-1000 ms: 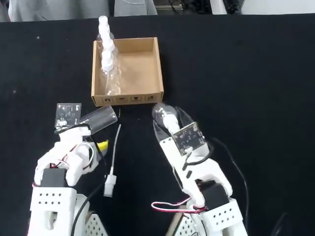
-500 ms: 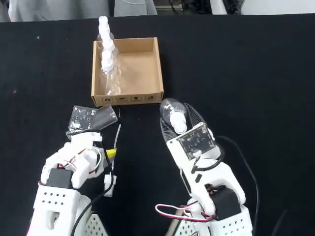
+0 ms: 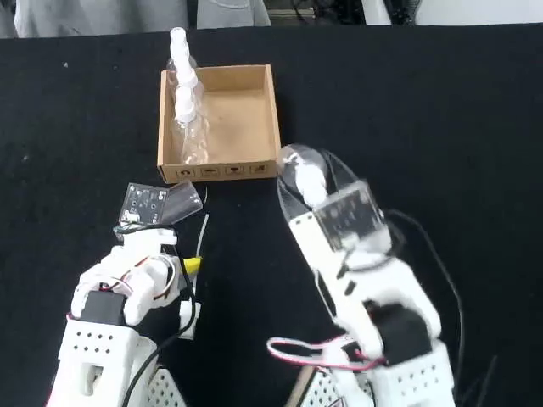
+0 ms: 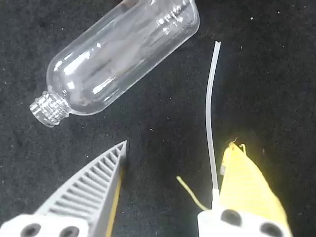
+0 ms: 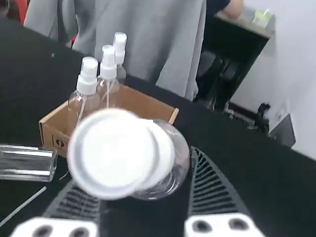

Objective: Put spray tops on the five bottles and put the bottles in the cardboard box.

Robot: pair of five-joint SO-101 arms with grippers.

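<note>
A capped bottle is clasped in the right gripper, held just beside a front corner of the cardboard box. The left gripper is held with jaws spread and nothing between them. An uncapped bottle is laid just ahead (a spray top alongside). Three capped bottles are stood inside the box.

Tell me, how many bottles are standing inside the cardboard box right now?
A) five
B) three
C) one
B: three spray-topped bottles stand in a row along one wall of the cardboard box. The fourth bottle is in the right gripper just outside the box, and an uncapped bottle lies on the table.
</note>
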